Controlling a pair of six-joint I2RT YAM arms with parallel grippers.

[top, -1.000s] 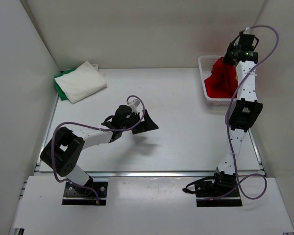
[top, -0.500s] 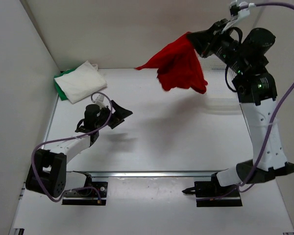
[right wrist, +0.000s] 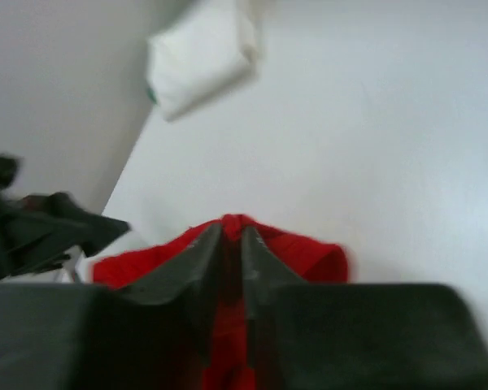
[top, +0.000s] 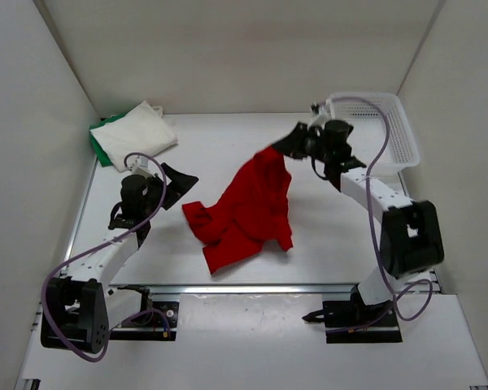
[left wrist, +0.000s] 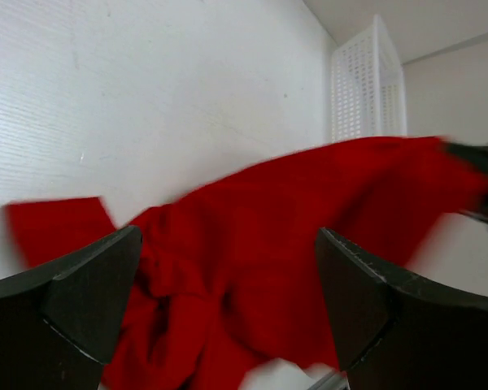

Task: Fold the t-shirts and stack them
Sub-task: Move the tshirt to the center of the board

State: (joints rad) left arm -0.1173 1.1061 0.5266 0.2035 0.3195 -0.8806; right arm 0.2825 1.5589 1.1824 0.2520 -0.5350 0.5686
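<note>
Top camera looks down on whole bench (top: 325, 231); wrist cameras, low and close (facing each other), share the red t-shirt (top: 246, 210).

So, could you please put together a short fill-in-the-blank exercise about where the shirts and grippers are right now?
1. The red shirt lies crumpled on the ___.
2. The basket holds ___.
3. The left gripper is wide ___, gripping nothing.
4. The white shirt lies folded in the far ___ corner.

Missing words: table; nothing; open; left.
</note>
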